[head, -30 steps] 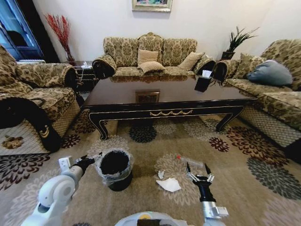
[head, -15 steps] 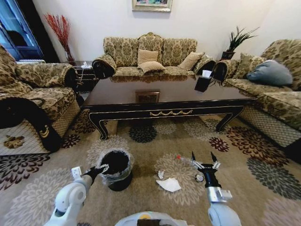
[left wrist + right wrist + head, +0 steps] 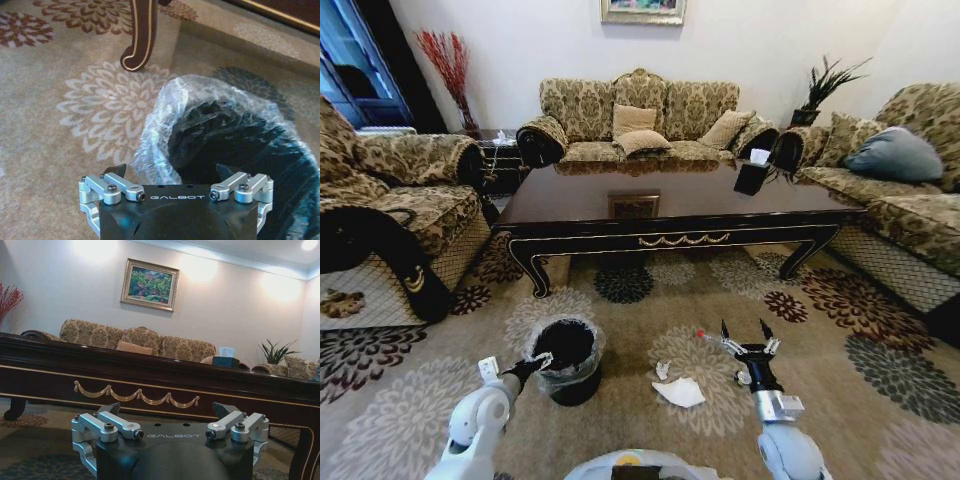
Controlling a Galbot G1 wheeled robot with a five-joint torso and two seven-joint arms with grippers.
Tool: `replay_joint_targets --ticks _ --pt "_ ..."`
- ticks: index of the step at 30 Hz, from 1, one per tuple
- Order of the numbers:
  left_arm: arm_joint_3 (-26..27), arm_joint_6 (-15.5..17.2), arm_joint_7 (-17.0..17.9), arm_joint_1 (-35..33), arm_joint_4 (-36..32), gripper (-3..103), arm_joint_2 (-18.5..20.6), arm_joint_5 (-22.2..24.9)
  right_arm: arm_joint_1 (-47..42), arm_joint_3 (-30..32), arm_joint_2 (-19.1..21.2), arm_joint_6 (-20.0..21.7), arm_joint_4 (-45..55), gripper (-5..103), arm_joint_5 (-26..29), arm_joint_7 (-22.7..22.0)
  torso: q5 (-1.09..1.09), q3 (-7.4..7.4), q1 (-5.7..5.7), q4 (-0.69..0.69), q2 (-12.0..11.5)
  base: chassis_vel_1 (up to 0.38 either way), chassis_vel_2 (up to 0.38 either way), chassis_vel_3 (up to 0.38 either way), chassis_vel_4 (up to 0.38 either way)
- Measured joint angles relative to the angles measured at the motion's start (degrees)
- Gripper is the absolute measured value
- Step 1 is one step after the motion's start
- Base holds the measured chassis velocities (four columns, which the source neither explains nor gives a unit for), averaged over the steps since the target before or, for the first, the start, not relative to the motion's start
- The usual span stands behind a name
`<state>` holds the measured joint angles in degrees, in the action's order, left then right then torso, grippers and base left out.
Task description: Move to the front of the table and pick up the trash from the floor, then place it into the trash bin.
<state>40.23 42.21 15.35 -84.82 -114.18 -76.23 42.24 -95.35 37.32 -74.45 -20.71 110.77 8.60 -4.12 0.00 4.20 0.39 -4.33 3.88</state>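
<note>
The long dark table (image 3: 620,238) stands across the carpet ahead; its gold-trimmed front edge (image 3: 135,392) fills the right wrist view. On the floor lie the trash pieces: a crumpled white paper (image 3: 680,392) and a smaller white scrap (image 3: 662,370) beside it. The black trash bin (image 3: 565,358) with its translucent liner (image 3: 165,130) stands to their left. My left gripper (image 3: 535,362) (image 3: 172,172) hovers open at the bin's rim. My right gripper (image 3: 742,330) (image 3: 167,407) is open and empty, raised just right of the paper and pointing at the table.
Patterned sofas ring the table on the left (image 3: 390,200), back (image 3: 640,110) and right (image 3: 900,190). A black tissue box (image 3: 752,175) sits on the table. A clear bottle with a red cap (image 3: 710,339) lies on the carpet by my right gripper. A carved table leg (image 3: 140,35) stands beyond the bin.
My left gripper has swung right to the bin's rim. My right gripper has risen and moved forward, away from the paper. The trash and bin have not moved.
</note>
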Motion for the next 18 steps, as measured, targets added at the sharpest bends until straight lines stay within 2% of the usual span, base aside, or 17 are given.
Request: replay_joint_targets --ticks 2,5,7,11,13,17,18 --pt "-0.01 0.0 -0.01 0.27 0.58 101 0.0 -0.1 0.0 0.0 -0.02 -0.01 -0.06 100 -0.1 0.02 0.0 0.0 0.0 0.0 0.0 0.0 0.0 0.0 0.0" --pt "-0.16 -0.02 -0.03 1.16 2.2 95 0.01 -0.74 -0.03 -0.07 -0.17 -0.05 -0.29 100 -0.53 0.03 0.0 0.0 0.0 -0.01 0.0 0.0 0.0 0.0 0.0" --pt "-0.19 -0.02 -0.03 1.31 2.5 95 0.03 -0.89 -0.03 -0.09 -0.21 -0.09 -0.37 100 -0.65 0.03 0.0 0.0 0.0 0.0 0.0 0.0 0.0 0.0 0.0" --pt "-0.22 -0.04 -0.07 1.49 2.88 74 0.27 -1.11 0.05 -0.18 -0.45 -0.27 -0.85 100 -1.07 0.05 -0.01 0.0 0.0 0.0 0.0 0.0 0.0 0.0 0.0" --pt "-0.21 -0.05 -0.1 1.49 2.9 74 0.34 -1.12 0.05 -0.21 -0.49 -0.3 -0.93 100 -1.14 0.05 0.0 0.0 0.0 0.0 0.0 0.0 0.0 0.0 0.0" --pt "-0.37 -0.07 -0.16 1.78 3.64 52 0.56 -1.5 0.2 -0.63 -0.9 -0.6 -1.45 100 -1.89 0.08 0.0 0.0 0.0 0.0 0.0 0.0 0.0 0.0 0.0" --pt "-0.37 -0.07 -0.16 1.78 3.64 52 0.56 -1.5 0.2 -0.63 -0.9 -0.6 -1.45 100 -1.89 0.08 0.0 0.0 0.0 0.0 0.0 0.0 0.0 0.0 0.0"
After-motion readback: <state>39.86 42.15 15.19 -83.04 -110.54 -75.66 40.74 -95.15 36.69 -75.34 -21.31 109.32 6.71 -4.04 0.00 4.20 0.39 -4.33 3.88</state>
